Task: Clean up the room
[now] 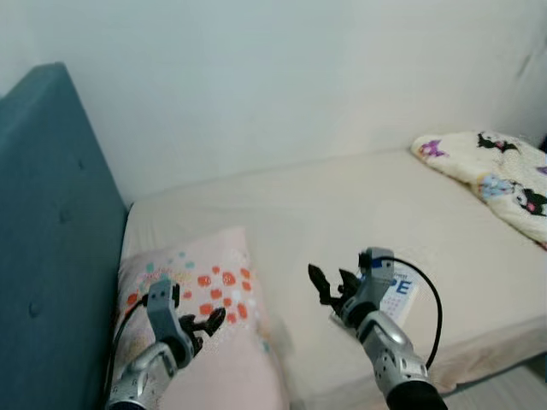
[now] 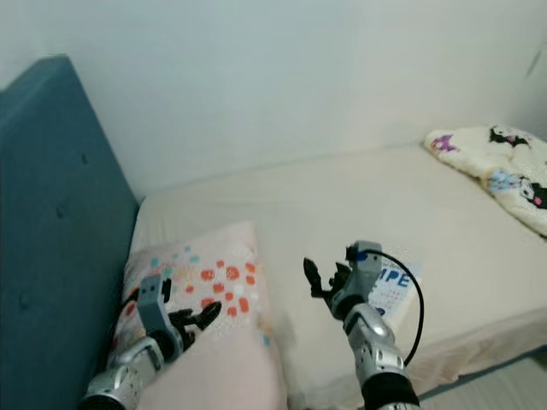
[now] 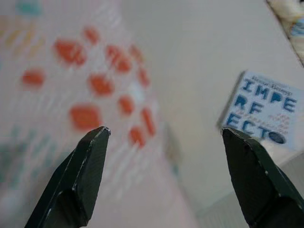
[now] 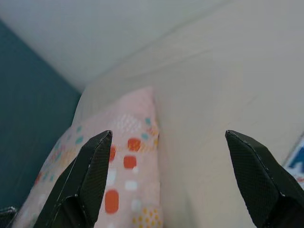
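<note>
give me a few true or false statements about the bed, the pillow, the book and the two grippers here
1. The pink pillow with orange spots lies next to the teal headboard. True.
2. The right gripper holds the book. False: its fingers are open with nothing between them; the book lies on the bed.
3. The left gripper is open over the pillow. True.
4. A folded blanket lies on the pillow. False: it lies at the bed's far end.

A home bedroom: bed (image 1: 342,205), teal headboard (image 1: 51,239), spotted pillow (image 1: 205,290), cartoon blanket (image 1: 504,175).
</note>
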### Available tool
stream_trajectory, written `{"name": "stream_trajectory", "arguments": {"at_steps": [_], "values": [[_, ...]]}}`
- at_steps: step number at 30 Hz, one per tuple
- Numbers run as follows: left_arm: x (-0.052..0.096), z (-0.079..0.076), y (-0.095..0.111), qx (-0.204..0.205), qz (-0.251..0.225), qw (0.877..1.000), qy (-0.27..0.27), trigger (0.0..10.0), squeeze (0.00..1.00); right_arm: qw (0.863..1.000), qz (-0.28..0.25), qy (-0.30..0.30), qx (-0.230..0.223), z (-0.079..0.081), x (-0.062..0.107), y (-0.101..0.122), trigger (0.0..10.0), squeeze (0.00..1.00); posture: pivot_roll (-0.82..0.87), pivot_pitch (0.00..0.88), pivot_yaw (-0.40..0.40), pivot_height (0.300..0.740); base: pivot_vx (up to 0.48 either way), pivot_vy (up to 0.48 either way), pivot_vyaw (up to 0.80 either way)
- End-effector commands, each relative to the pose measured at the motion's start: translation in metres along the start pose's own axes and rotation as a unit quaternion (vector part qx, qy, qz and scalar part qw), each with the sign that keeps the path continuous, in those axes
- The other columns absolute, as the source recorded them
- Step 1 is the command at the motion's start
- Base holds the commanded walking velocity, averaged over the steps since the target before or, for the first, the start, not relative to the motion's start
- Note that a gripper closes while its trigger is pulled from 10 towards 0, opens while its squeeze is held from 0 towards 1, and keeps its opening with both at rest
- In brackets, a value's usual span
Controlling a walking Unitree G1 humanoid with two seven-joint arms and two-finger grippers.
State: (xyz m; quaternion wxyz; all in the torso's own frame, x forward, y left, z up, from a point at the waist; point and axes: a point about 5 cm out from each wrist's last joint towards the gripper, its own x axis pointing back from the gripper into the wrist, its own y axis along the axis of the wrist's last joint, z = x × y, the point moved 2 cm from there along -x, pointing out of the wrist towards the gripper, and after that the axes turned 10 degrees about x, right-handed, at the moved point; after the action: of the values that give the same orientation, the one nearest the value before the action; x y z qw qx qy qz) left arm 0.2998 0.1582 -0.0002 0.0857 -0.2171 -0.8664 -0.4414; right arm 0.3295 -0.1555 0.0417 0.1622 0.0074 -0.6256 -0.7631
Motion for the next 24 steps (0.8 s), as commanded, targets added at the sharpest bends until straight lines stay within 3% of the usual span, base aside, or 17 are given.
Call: {"name": "stream_trajectory", "arguments": {"at_steps": [1, 6, 11, 14, 17, 24], "values": [[0.0, 0.005, -0.003, -0.012, 0.008, 1.0, 0.011, 10.0, 0.0, 1.0, -0.006, 0.001, -0.001, 0.001, -0.001, 0.001, 10.0, 0.0, -0.15, 0.0, 0.02, 0.74, 0.0, 0.0, 0.0], [0.002, 0.01, -0.016, -0.035, 0.029, 0.999, 0.021, 10.0, 0.0, 1.0, -0.006, 0.004, 0.001, 0.001, -0.001, 0.0, 10.0, 0.0, -0.15, 0.0, 0.017, 0.74, 0.0, 0.0, 0.0], [0.01, 0.023, -0.028, -0.041, 0.049, 0.997, 0.053, 10.0, 0.0, 1.0, 0.0, 0.009, 0.009, 0.001, 0.0, -0.004, 10.0, 0.0, -0.16, 0.0, 0.013, 0.74, 0.0, 0.0, 0.0], [0.02, 0.039, -0.038, -0.04, 0.066, 0.992, 0.097, 10.0, 0.0, 1.0, 0.017, 0.007, 0.024, 0.001, 0.001, -0.011, 10.0, 0.0, -0.16, 0.0, 0.008, 0.74, 0.0, 0.0, 0.0], [0.022, 0.043, -0.04, -0.04, 0.07, 0.991, 0.106, 10.0, 0.0, 1.0, 0.019, 0.007, 0.024, 0.001, 0.001, -0.013, 10.0, 0.0, -0.16, 0.0, 0.007, 0.74, 0.0, 0.0, 0.0], [0.042, 0.063, -0.059, -0.038, 0.1, 0.983, 0.151, 10.0, 0.0, 0.998, 0.047, 0.003, 0.03, 0.0, 0.005, -0.026, 10.0, 0.0, -0.15, 0.0, -0.001, 0.74, -0.462, 0.0, 0.0]]}}
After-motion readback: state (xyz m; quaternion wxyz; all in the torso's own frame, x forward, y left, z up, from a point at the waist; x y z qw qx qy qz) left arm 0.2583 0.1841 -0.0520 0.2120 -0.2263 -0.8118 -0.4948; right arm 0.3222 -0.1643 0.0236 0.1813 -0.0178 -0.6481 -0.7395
